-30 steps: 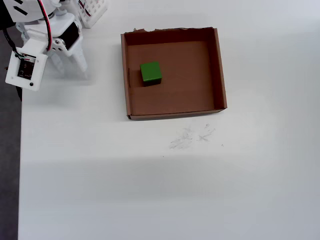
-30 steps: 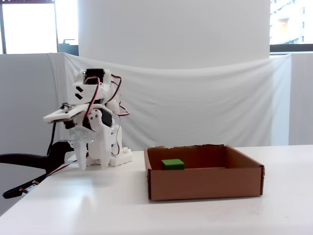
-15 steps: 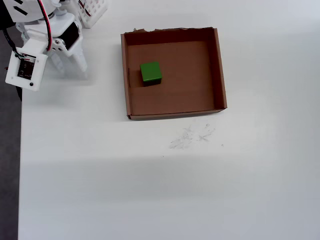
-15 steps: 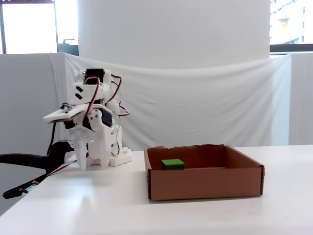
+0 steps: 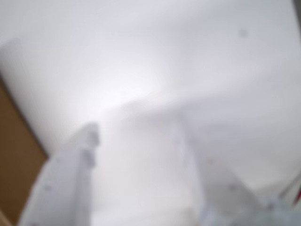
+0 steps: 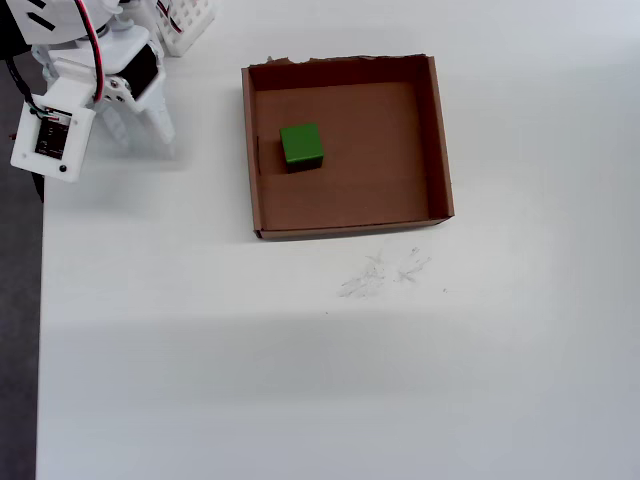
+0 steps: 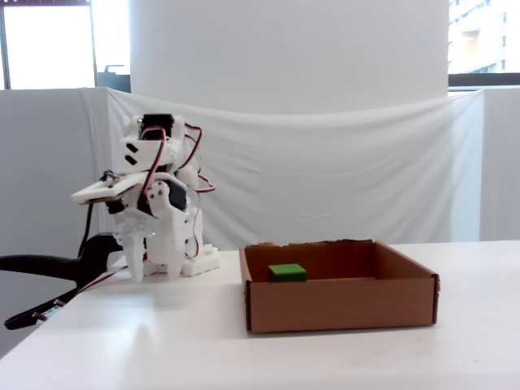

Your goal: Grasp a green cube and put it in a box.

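White printed arm (image 7: 154, 219), blocky servo housings with black faces; red and black cables looped above claw (image 7: 154, 272); two pale tapered fingers.

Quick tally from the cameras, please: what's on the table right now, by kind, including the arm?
Green cube: 1, lying inside the box
Brown cardboard box: 1
Robot arm: 1, its hand empty, left of the box in the overhead view
Total: 3
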